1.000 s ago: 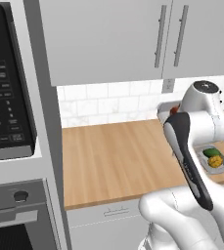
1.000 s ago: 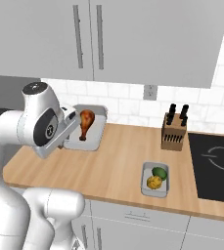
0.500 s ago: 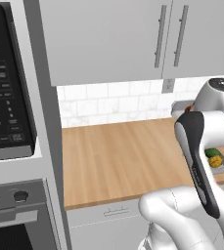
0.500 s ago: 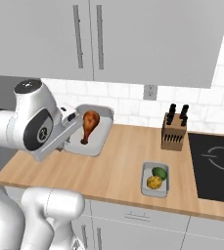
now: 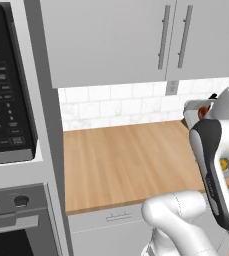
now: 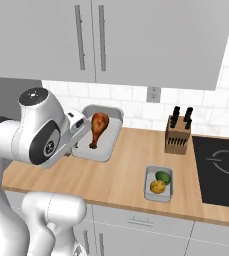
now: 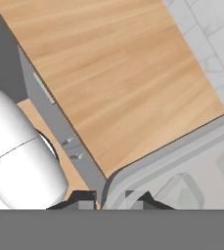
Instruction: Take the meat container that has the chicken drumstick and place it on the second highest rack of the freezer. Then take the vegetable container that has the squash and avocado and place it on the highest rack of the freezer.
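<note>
Keep the pincer [image 7: 110, 197] pinched on the rim of the meat container [image 6: 99, 134] (chicken drumstick [image 6: 98, 127] inside, just beyond the fingertips), tray level and clear above the wooden surface [image 6: 131, 167], carrying slowly toward the freezer's second highest rack.

In the hand view my dark gripper fingertips [image 7: 111, 199] are cut off by the bottom edge w/ the rim of the light-grey rectangular meat tray [image 7: 182, 161] between them; most of that tray runs off-frame, contents not visible. In the right base view my own white wrist covers the tray's left end [image 6: 103, 135], so the pinch itself is hidden. In the left base view my forearm blocks most of the small grey veg tray [image 5: 228, 167]; its yellow and green bits are too small to tell apart.
</note>
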